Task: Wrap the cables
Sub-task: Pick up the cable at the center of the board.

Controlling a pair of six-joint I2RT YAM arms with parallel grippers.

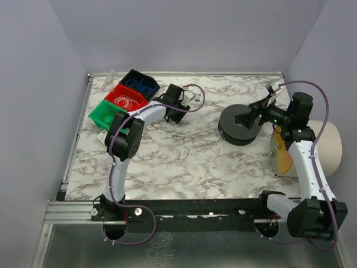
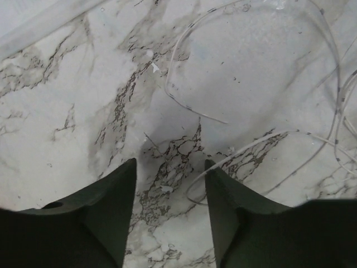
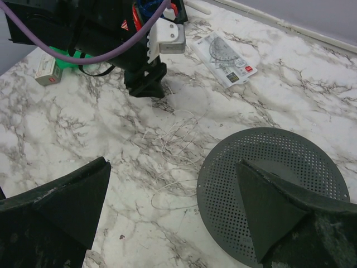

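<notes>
The cables are a thin white strand (image 3: 175,137) lying in loose loops on the marble, between the two arms. In the left wrist view its curves (image 2: 184,100) spread ahead of the fingers, and one small loop (image 2: 195,192) lies right by the inside of the right finger. My left gripper (image 2: 170,163) (image 1: 179,115) points down close to the table with its jaws apart and nothing pinched. The black round spool (image 1: 234,134) shows as a perforated disc (image 3: 279,178). My right gripper (image 3: 173,163) (image 1: 252,117) hangs wide open, one finger over the spool's middle and lower right part.
Black (image 1: 139,82), red (image 1: 125,97) and green (image 1: 103,113) bins stand at the back left. A flat protractor packet (image 3: 226,53) lies behind the left gripper. A small white box (image 3: 47,70) lies by the green bin. A big beige roll (image 1: 329,145) stands at the right edge.
</notes>
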